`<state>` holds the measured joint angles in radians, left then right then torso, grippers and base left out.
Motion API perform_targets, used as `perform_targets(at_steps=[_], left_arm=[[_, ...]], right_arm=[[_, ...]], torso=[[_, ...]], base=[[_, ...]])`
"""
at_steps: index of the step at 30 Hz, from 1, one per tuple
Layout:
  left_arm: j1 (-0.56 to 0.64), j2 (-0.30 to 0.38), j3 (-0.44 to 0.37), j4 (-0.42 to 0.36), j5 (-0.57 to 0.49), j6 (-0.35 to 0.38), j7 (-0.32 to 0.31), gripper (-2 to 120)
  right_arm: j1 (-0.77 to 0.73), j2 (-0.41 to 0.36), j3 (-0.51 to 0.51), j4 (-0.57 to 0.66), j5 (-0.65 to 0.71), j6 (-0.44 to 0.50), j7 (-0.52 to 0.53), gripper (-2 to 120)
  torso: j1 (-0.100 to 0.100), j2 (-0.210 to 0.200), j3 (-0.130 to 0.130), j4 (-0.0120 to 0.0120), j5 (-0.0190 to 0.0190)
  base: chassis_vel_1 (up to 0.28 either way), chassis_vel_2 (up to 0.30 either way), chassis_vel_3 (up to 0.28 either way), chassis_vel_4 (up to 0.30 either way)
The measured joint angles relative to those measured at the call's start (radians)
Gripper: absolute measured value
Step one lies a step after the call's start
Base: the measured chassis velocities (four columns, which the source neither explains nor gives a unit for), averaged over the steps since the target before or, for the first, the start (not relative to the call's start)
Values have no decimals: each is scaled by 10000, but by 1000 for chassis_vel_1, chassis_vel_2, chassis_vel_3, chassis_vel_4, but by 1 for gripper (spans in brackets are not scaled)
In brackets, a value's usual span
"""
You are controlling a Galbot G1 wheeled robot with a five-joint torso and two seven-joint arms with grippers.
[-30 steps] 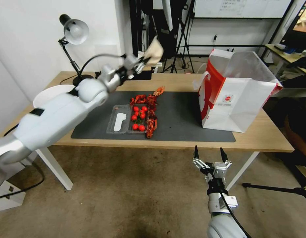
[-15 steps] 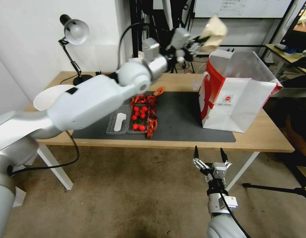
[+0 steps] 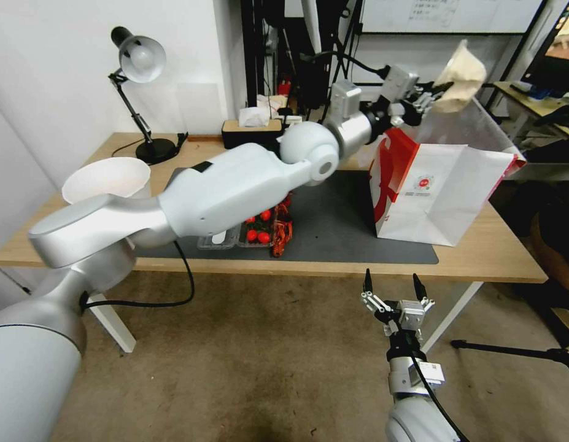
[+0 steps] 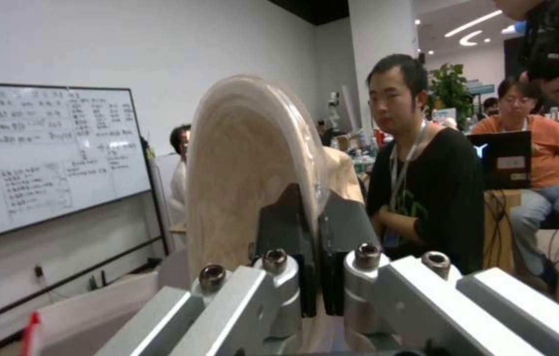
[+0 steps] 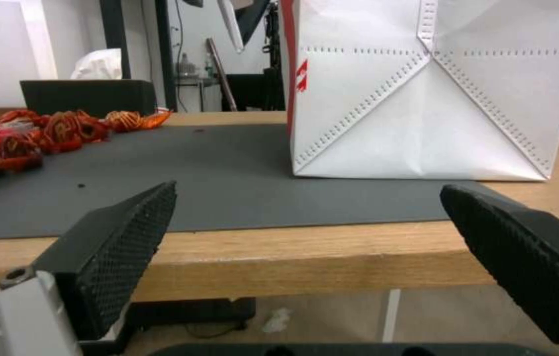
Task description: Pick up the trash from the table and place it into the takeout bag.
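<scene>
My left gripper (image 3: 433, 96) is shut on a piece of trash, a beige paper bowl (image 3: 461, 76), and holds it tilted in the air above the open mouth of the takeout bag (image 3: 444, 190). In the left wrist view the fingers (image 4: 291, 232) pinch the bowl (image 4: 247, 163) by its rim. The white bag with red sides stands upright on the right part of the table (image 3: 487, 258). My right gripper (image 3: 391, 286) hangs open and empty below the table's front edge. Its wrist view shows both pads (image 5: 128, 237) spread wide, facing the bag (image 5: 425, 99).
A clear tray with cherry tomatoes (image 3: 259, 232) and red crayfish shells (image 3: 282, 230) lies on the dark grey mat (image 3: 339, 221). A desk lamp (image 3: 137, 58) and a tissue box (image 3: 253, 126) stand at the back left, a white bowl (image 3: 106, 178) at the left edge.
My left arm has swung to the right across the table, carrying the beige bowl from above the back left to above the bag's mouth. The right arm has stayed put.
</scene>
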<state>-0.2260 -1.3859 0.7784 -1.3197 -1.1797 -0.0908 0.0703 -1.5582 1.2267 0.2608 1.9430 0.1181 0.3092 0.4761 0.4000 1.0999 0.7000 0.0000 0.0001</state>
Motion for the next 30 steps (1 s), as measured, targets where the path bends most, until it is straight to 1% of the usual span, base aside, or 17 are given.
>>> perform_targets(at_steps=[6, 9, 12, 15, 16, 17, 18, 19, 20, 21, 23, 24, 25, 26, 27, 28, 30], left_arm=[[157, -515, 31, 662, 9, -31, 35, 0], [168, -576, 34, 799, 14, -25, 31, 0], [180, -589, 50, 848, 20, -12, 15, 3], [210, -579, 60, 885, 32, 6, -7, 21], [210, -579, 60, 885, 32, 6, -7, 21], [213, -569, 60, 886, 35, 9, -10, 25], [219, -552, 60, 886, 41, 12, -14, 31], [230, -541, 53, 883, 50, 14, -24, 34], [230, -541, 53, 883, 50, 14, -24, 34], [252, -523, 17, 866, 72, 15, -44, 39], [329, -463, -204, 802, 159, 16, -107, 50], [329, -463, -204, 802, 159, 16, -107, 50], [382, -407, -381, 752, 193, 16, -181, 55], [486, -241, -700, 616, 223, 50, -287, 63], [486, -241, -700, 616, 223, 50, -287, 63], [543, -94, -871, 516, 236, 82, -337, 73], [619, 139, -1074, 369, 246, 109, -395, 80]], right_arm=[[-27, 6, 46, 3, 20, 4, 22, 100], [-27, 6, 69, 2, 25, 11, 26, 100], [-24, 5, 70, 0, 27, 15, 27, 100], [23, 9, 65, -13, 32, 18, 29, 100], [23, 9, 65, -13, 32, 18, 29, 100], [31, 9, 62, -15, 32, 18, 29, 100], [35, 10, 59, -15, 33, 19, 29, 100], [35, 12, 58, -15, 34, 19, 29, 100], [35, 12, 58, -15, 34, 19, 29, 100], [26, 15, 58, -15, 34, 20, 29, 100], [-2, 19, 59, -16, 35, 24, 29, 100], [-2, 19, 59, -16, 35, 24, 29, 100], [-16, 19, 60, -14, 35, 25, 29, 100], [-26, 17, 62, -7, 35, 27, 29, 100], [-26, 17, 62, -7, 35, 27, 29, 100], [-27, 14, 64, 0, 35, 27, 29, 100], [-25, 10, 64, 9, 35, 27, 29, 100]], torso=[[0, 0, 0, -3, 0], [0, 0, 0, 0, -1], [0, 0, 0, 0, -1], [0, 0, 0, 0, -1], [0, 0, 0, 0, -1], [0, 0, 0, 0, -1], [0, 0, 0, 1, -1], [0, 0, 0, 0, -1], [0, 0, 0, 0, -1], [0, 0, 0, 0, -2], [-1, 0, 0, -2, -1], [-1, 0, 0, -2, -1], [0, 0, 0, -2, -1], [0, 1, 0, -3, -3], [0, 1, 0, -3, -3], [0, 0, 0, -2, -3], [0, 0, 0, 1, -4]], base=[[0, 0, 0, 0], [0, 0, 0, 0], [0, 0, 0, 0], [0, 0, 0, 0], [0, 0, 0, 0], [0, 0, 0, 0], [0, 0, 0, 0], [0, 0, 0, 0], [0, 0, 0, 0], [0, 0, 0, 0], [0, 0, 0, 0], [0, 0, 0, 0], [0, 0, 0, 0], [0, 0, 0, 0], [0, 0, 0, 0], [0, 0, 0, 0], [0, 0, 0, 0]])
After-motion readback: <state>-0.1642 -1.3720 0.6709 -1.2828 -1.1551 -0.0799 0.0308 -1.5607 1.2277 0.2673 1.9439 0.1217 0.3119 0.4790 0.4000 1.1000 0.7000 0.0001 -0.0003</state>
